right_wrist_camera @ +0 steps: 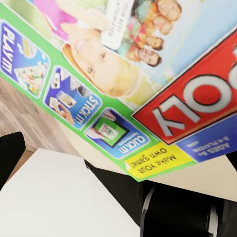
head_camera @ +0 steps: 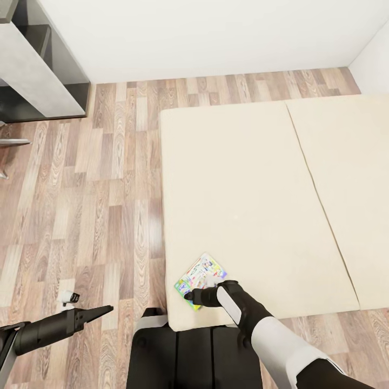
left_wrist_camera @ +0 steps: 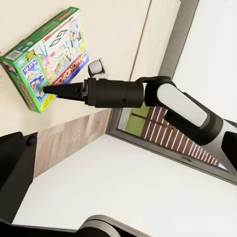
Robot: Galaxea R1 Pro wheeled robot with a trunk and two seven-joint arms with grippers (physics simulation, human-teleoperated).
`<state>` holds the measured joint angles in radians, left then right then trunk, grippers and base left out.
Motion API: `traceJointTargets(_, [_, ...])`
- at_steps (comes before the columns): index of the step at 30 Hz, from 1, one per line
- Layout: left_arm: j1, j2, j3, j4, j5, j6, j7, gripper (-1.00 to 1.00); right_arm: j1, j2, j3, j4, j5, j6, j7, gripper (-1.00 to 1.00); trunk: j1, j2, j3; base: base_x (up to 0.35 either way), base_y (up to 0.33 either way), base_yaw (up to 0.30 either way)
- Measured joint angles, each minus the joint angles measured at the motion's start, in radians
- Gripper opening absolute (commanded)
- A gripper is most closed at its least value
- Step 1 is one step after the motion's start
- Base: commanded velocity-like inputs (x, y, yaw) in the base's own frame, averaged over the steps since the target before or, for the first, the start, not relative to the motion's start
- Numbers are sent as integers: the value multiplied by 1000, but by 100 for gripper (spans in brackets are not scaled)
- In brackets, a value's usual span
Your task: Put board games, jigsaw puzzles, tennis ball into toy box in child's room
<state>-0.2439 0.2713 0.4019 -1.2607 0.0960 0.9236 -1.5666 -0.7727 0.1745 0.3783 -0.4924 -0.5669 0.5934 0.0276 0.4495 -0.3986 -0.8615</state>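
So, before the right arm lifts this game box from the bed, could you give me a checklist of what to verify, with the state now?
1. Right gripper at the board game: ok.
2. Gripper shut on the box: cannot tell.
3. Box lies near the corner of the bed: ok.
4. Left gripper away, over the floor: ok.
5. Second game on the bed: cannot tell.

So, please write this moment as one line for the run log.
place: bed | right gripper at green game box, near bed corner, grip unclear | left gripper over floor, holding nothing
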Motion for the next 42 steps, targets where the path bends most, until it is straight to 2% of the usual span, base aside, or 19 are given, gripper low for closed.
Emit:
traceJointTargets(20, [0,0,1,0,1,0,0,100,0,0,5,-12,-1,2,4,100,0,0,0,0,2,0])
traceJointTargets(29, [0,1,1,0,2,0,0,100,0,0,2,-67,-5,9,1,100,0,0,0,0,0,0])
traceJointTargets(42, [0,0,1,0,1,0,0,100,0,0,3,-72,-8,7,4,100,0,0,0,0,0,0])
